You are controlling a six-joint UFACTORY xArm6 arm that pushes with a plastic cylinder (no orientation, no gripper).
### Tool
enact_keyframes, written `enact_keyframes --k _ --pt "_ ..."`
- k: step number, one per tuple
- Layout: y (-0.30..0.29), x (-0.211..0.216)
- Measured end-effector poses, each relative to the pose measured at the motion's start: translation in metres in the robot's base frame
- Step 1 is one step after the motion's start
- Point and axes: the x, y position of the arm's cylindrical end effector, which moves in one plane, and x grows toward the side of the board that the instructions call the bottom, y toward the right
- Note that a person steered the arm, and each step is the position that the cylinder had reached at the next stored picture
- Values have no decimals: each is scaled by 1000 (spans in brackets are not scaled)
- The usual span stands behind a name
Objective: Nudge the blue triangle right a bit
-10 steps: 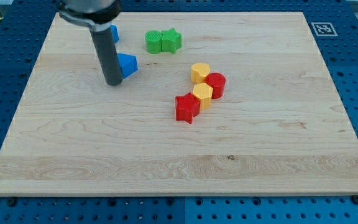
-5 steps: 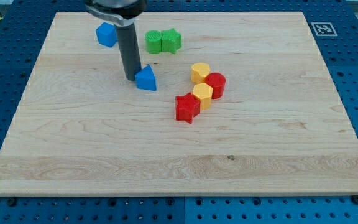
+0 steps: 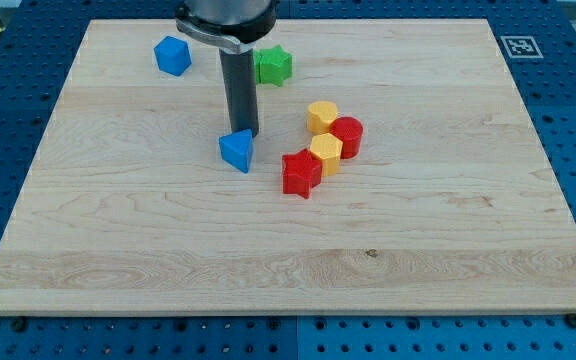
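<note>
The blue triangle (image 3: 236, 150) lies on the wooden board (image 3: 288, 250), left of the red and yellow cluster. My tip (image 3: 245, 133) stands just above the triangle, at its top right corner, touching or nearly touching it. The rod rises from there toward the view's top and hides part of the green blocks.
A blue cube-like block (image 3: 172, 55) sits at the top left. A green star (image 3: 274, 65) is at the top, beside the rod. A red star (image 3: 301, 174), a yellow block (image 3: 325, 152), a red cylinder (image 3: 347, 136) and a yellow heart (image 3: 321, 116) cluster right of the triangle.
My tip has swept right across the board, pushing the blue triangle right and down. The tip has moved from the triangle's left side to its top right.
</note>
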Motion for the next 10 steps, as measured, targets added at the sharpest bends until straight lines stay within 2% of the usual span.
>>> enact_keyframes --k 1,2,3,4,5,8,10 --pt "-2 -13" --pt "-21 -45" --pt "-60 -67" --pt "-94 -68" --pt "-115 -52" --pt "-115 39" --pt "-90 56"
